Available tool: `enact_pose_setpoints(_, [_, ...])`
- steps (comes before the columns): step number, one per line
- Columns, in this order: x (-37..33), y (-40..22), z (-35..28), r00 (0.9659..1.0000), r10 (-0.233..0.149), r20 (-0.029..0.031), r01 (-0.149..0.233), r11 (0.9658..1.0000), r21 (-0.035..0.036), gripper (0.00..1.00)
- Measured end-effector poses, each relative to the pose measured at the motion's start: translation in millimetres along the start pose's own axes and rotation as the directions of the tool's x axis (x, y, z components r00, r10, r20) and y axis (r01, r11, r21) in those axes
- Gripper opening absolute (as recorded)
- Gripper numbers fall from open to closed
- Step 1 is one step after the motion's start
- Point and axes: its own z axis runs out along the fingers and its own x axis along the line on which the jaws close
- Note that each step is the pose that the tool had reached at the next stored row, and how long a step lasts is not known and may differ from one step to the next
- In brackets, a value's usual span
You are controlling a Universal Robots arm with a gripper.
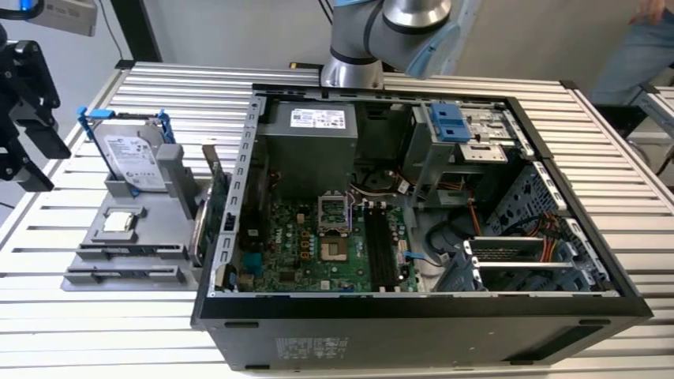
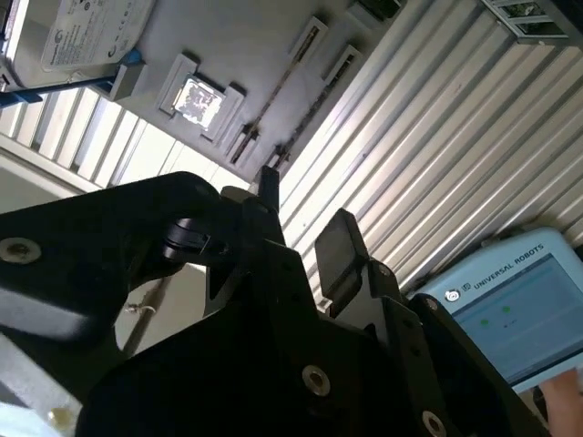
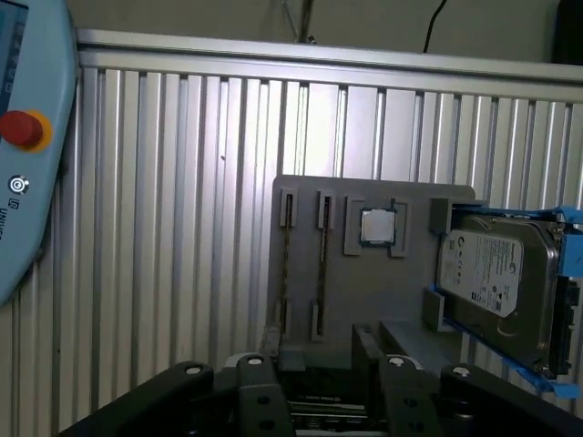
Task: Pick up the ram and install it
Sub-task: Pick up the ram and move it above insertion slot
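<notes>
Gripper (image 3: 317,360) hangs released, its two black fingers (image 2: 342,244) spread with nothing between them. In the exterior view it sits at about nine o'clock, off the edge of the gray holder (image 1: 106,241) and not touching it.

The ram (image 3: 321,264) stands on edge in one of the holder's two narrow slots. It shows as a thin dark strip, and a second strip lies in the slot just beside it. On the same holder are a small square processor chip (image 3: 376,226) and a silver hard drive (image 3: 496,273) in a blue frame, propped upright.

The holder rests on the ribbed metal tabletop (image 1: 147,87), at nine o'clock from the open computer case (image 1: 421,320) in the exterior view. A green card (image 1: 218,209) stands upright between holder and case. Inside the case the motherboard (image 1: 300,257) lies flat, with long black slots (image 1: 381,245) toward its three o'clock side.

A blue-edged control tablet (image 2: 510,300) also shows — a hand (image 2: 563,401) touches its corner.
</notes>
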Motion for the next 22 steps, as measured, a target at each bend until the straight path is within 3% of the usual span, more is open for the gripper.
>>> enact_pose_setpoints(5, [-0.1, 0.0, 0.4, 1.0000, 0.002, 0.0001, -0.002, 1.0000, 0.0003, 1.00])
enact_pose_setpoints(9, [-0.4, 0.0, 2.4, 0.9995, 0.031, 0.0013, -0.031, 0.9995, 0.0010, 1.00])
enact_pose_setpoints(14, [-1.1, 0.0, 5.2, 0.9989, 0.047, 0.0038, -0.047, 0.9989, -0.0105, 1.00])
enact_pose_setpoints(15, [-1.2, 0.0, 5.4, 0.9988, 0.048, 0.0067, -0.048, 0.9988, -0.0115, 1.00])
enact_pose_setpoints(17, [-1.3, 0.0, 6.5, 0.9985, 0.050, 0.0218, -0.050, 0.9987, -0.0116, 1.00])
enact_pose_setpoints(18, [-1.5, 0.0, 7.9, 0.9984, 0.051, 0.0255, -0.051, 0.9987, -0.0114, 1.00])
enact_pose_setpoints(22, [-2.1, -0.1, 13.5, 0.9983, 0.053, 0.0263, -0.053, 0.9986, -0.0115, 1.00])
